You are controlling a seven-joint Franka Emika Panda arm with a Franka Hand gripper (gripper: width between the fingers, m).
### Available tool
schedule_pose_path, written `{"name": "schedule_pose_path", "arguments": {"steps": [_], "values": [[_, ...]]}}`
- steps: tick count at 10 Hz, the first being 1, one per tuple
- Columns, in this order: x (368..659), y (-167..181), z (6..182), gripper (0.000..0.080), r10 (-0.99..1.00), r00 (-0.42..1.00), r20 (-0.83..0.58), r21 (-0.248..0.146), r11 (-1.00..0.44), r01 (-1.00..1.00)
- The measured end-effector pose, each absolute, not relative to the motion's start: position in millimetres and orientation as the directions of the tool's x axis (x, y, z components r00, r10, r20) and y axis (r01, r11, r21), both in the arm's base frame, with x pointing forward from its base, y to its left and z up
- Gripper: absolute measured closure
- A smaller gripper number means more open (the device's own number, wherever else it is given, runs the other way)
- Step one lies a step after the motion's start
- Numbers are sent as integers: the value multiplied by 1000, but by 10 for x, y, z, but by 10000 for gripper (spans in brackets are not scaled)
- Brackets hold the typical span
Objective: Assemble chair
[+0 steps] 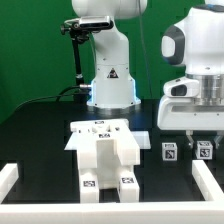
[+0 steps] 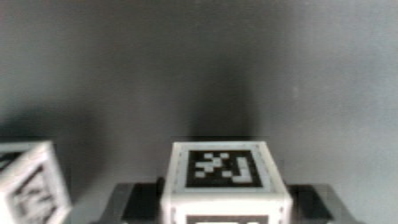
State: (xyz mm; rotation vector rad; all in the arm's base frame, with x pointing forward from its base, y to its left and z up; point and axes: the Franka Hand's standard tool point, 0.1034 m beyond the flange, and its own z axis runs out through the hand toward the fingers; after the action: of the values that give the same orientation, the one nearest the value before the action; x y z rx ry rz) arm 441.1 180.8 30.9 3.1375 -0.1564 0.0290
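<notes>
We saw the gripper (image 1: 203,142) low over the black table (image 1: 40,140), at about three o'clock on the exterior view's clock face. Its claw was partly closed around a small tagged block (image 1: 205,151). In the wrist view the two dark fingers (image 2: 139,198) stood against opposite sides of that block (image 2: 228,165), and we made out no gap on either side. The block's black-and-white tag faced up. In the exterior view the block sat level with a second block (image 1: 170,152) just beside it at nine o'clock. The second block showed only as a corner (image 2: 22,182) at the edge of the wrist view.

The partly built chair (image 1: 105,155) stood near the middle of the table, at about six o'clock from the exterior view's centre. It lay toward nine o'clock from the gripper and well apart from it. It was a chunky white body with two stubby pieces reaching toward the camera, each with a tag on its end face. We could not tell how its parts were joined.

The white robot base (image 1: 110,75) rose at twelve o'clock from the chair. A low white rail (image 1: 8,178) bordered the table along the near edge.
</notes>
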Motion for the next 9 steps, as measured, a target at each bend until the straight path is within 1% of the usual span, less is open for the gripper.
{"name": "schedule_pose_path", "arguments": {"steps": [1,2,4,5,6,9], "values": [[4485,1680,581,515,-85,996,14,-9,-996,-85],[4537,1510,820,515,-57,998,10,-18,-998,-56],[4659,1223,1269,515,-71,998,3,-30,-997,-70],[4701,1224,1331,515,-79,997,17,-29,-997,-78],[4689,1224,1303,515,-77,997,12,-27,-997,-77],[4695,1205,1297,515,-76,997,12,-25,-997,-76]]}}
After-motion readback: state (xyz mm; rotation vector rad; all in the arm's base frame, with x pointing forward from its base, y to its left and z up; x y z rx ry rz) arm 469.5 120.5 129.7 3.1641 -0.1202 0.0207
